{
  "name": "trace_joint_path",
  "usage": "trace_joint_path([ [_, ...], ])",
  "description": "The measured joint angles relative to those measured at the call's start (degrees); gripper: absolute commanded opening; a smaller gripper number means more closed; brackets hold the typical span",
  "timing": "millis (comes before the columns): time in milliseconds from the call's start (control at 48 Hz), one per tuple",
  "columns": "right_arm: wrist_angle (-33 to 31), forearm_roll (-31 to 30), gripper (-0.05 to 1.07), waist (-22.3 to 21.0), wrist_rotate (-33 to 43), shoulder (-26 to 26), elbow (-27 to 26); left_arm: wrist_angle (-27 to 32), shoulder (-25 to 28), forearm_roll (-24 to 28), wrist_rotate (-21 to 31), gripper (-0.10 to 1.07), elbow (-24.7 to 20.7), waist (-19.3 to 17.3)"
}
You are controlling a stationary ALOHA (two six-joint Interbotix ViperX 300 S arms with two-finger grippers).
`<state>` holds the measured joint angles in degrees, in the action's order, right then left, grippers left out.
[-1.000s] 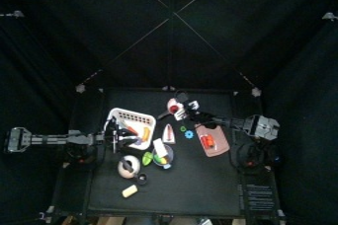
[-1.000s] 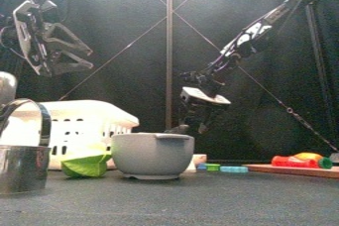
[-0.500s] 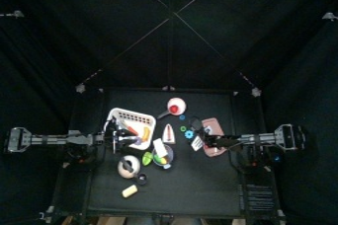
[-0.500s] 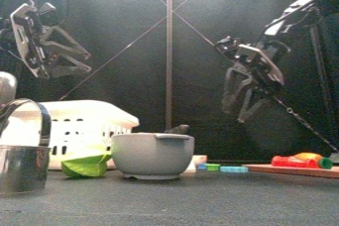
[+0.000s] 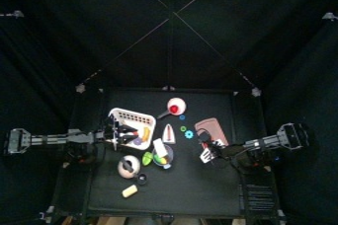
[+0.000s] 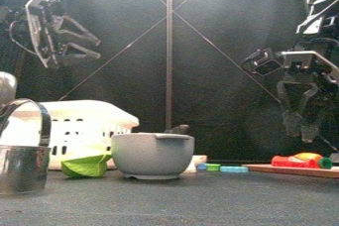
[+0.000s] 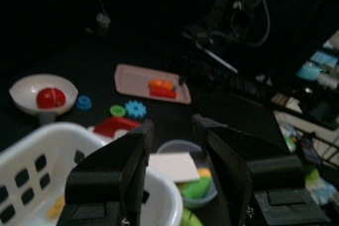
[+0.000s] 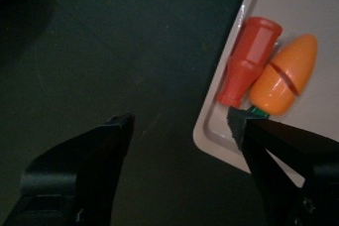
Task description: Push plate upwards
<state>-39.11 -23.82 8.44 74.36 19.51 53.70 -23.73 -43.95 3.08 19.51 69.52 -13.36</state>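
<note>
Right tool (image 8: 179,141), jaws spread wide and empty, hangs over the near edge of the plate (image 8: 298,71). Left tool (image 7: 175,161), also open and empty, hovers above the white basket (image 7: 54,175). Relative to that basket, the plate (image 5: 211,132) lies across the counter (image 5: 185,185) on the opposite side, carrying a red piece (image 8: 248,59) and an orange piece (image 8: 284,73). Judged stiff, light and thin-rimmed, it should slide readily; contact belongs at the middle of its near edge, since off-centre pressure would likely pivot it.
</note>
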Motion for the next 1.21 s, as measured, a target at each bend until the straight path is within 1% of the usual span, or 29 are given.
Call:
trace_joint_path([
  [125,-1.0,0.2,1.04,0.3,1.1,0.5,0.0,0.0,0.4,0.0,-0.1,0.79,-3.0,-2.0],
  [250,-2.4,0.3,1.03,0.3,1.1,1.8,0.0,-0.5,1.5,0.0,-0.1,0.79,-4.4,-4.0],
  [375,-4.8,1.6,1.03,0.3,1.1,4.0,-0.1,-0.9,3.0,-0.4,0.1,0.79,-4.0,-5.7],
  [500,-7.1,2.1,1.03,0.3,0.8,6.2,0.0,-1.2,3.4,-0.5,0.0,0.79,-3.1,-6.3],
  [604,-7.4,1.4,1.03,0.2,1.0,8.3,1.1,-1.3,3.3,-0.5,0.0,0.79,-2.8,-6.6],
  [729,-6.6,1.3,1.02,0.1,1.1,10.4,1.3,-1.3,3.4,-0.6,0.0,0.79,-2.5,-6.8],
  [812,-6.4,1.4,0.98,0.1,1.2,10.7,1.8,-1.4,3.5,-0.6,0.0,0.79,-2.5,-6.9],
  [938,-5.8,2.2,0.89,0.3,1.3,9.8,3.2,-1.7,3.3,-0.6,0.0,0.79,-2.5,-7.0],
  [1042,-4.0,2.8,0.84,0.3,0.9,8.6,4.0,-1.8,3.3,-0.6,0.1,0.79,-1.9,-7.0],
  [1208,0.4,2.4,0.83,0.3,0.9,7.3,5.5,-1.8,3.4,-0.7,0.1,0.79,-1.6,-7.0],
])
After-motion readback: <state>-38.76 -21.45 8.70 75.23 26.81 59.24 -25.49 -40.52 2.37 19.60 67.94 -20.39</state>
